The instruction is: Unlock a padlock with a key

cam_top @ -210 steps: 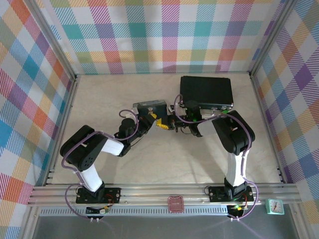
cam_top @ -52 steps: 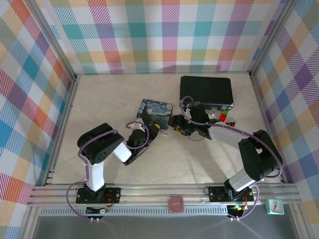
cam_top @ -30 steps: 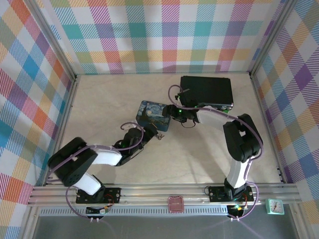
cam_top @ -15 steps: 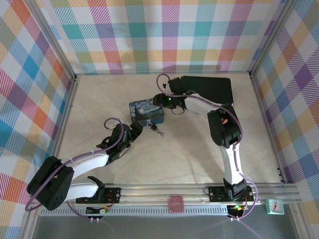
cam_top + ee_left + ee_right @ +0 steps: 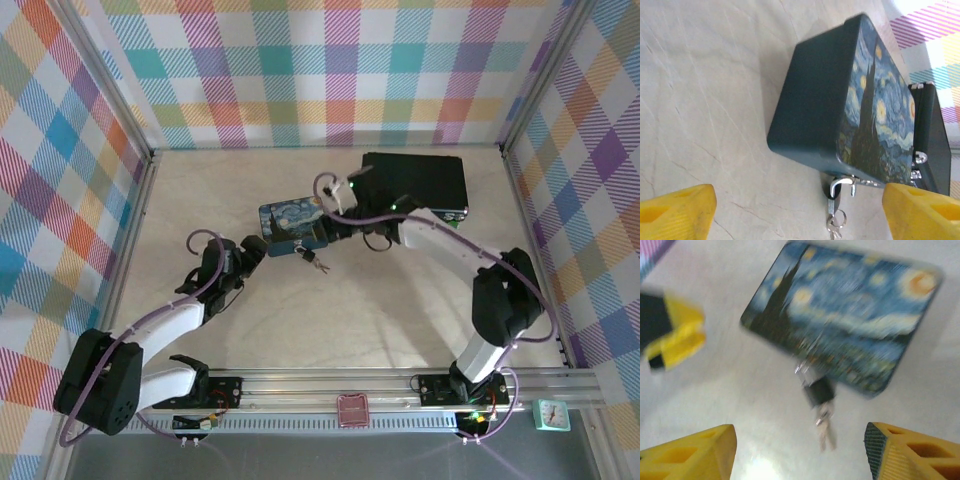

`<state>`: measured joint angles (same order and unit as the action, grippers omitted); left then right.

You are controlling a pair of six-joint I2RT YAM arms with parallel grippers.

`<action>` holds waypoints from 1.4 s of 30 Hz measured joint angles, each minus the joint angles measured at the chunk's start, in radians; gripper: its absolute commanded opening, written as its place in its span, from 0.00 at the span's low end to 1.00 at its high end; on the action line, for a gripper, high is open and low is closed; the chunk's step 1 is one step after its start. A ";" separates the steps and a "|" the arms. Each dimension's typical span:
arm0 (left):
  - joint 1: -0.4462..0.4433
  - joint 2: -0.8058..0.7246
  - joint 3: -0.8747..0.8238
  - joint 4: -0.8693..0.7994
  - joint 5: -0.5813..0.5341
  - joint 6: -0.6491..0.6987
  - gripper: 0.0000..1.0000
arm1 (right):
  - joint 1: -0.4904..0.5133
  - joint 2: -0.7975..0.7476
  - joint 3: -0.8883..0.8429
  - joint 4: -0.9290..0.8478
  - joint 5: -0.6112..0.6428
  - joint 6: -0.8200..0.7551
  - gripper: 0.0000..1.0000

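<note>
The tiny padlock [image 5: 839, 189] hangs by its silvery shackle from the clasp on the near edge of the blue-and-yellow painted tin [image 5: 825, 100]. A key ring with keys [image 5: 836, 222] trails from its lower end. From above, the padlock [image 5: 303, 254] and keys [image 5: 320, 264] lie on the table just in front of the tin [image 5: 290, 224]. My left gripper [image 5: 256, 250] is open a short way left of the padlock, its yellow fingers [image 5: 677, 210] wide apart. My right gripper [image 5: 322, 236] hovers open above the tin's right end, apart from the padlock [image 5: 818, 391] and keys [image 5: 825, 434].
A flat black case [image 5: 415, 182] lies at the back right, close behind the tin [image 5: 850, 315]; its edge [image 5: 932, 145] also appears past the tin in the left wrist view. A yellow finger of the left gripper [image 5: 676, 336] shows at the left of the right wrist view.
The left gripper has drawn back to the left, away from the padlock. The right arm's elbow has swung out to the right and its gripper now sits over the tin's right end. Tin and padlock stay put.
</note>
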<state>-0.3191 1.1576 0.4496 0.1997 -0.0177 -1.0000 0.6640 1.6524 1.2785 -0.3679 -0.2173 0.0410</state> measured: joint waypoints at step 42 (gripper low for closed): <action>0.171 0.328 0.243 0.169 0.254 0.109 0.86 | 0.162 0.347 -0.118 0.504 0.289 -0.377 0.23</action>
<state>-0.1478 1.4860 0.6926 0.3687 0.2363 -0.8906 0.8261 1.9991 1.1603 0.1364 0.0719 -0.3363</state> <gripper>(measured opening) 0.862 0.237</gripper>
